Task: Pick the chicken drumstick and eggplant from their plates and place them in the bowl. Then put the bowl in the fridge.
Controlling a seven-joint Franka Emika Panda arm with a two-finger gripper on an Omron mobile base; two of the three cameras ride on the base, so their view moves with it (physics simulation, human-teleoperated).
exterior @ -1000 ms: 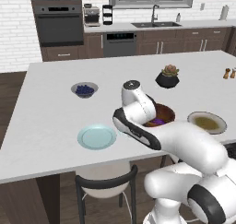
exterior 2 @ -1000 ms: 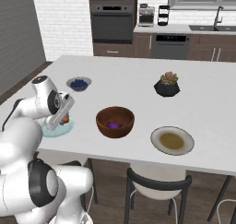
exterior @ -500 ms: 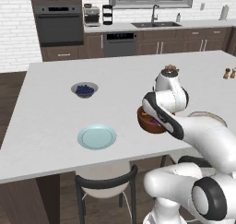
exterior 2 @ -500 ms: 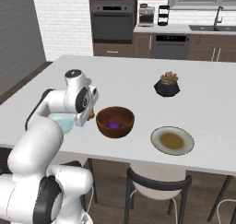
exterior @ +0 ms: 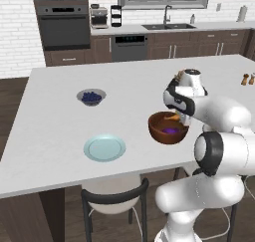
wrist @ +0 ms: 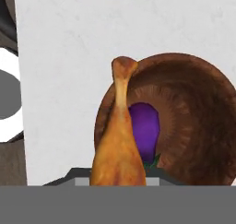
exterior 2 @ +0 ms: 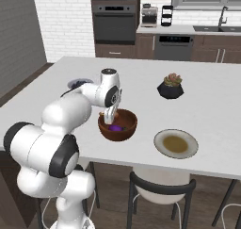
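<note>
The reddish-brown wooden bowl (exterior: 160, 132) (exterior 2: 127, 130) stands on the island's near right part. The purple eggplant (exterior: 171, 131) (exterior 2: 115, 128) (wrist: 145, 125) lies inside it. My gripper (exterior: 181, 118) (exterior 2: 109, 117) hangs just over the bowl's rim, shut on the golden-brown chicken drumstick (wrist: 118, 144) (exterior: 174, 117), whose pale bone end points away from the hand. In the hand view the drumstick overlaps the bowl's (wrist: 196, 119) left edge. The light-blue plate (exterior: 104, 148) is bare, left of the bowl. The tan plate (exterior 2: 175, 143) sits to the bowl's right. The fridge is out of view.
A small grey bowl of blue berries (exterior: 91, 96) stands at the back left of the island. A black succulent pot (exterior 2: 170, 85) is behind the bowl. Two pepper shakers (exterior: 245, 79) stand at the far right. A stool (exterior: 113, 198) is tucked under the near edge.
The arm has swung right from the light-blue plate to the wooden bowl, carrying the drumstick. The bowl, eggplant and plates have stayed in place.
</note>
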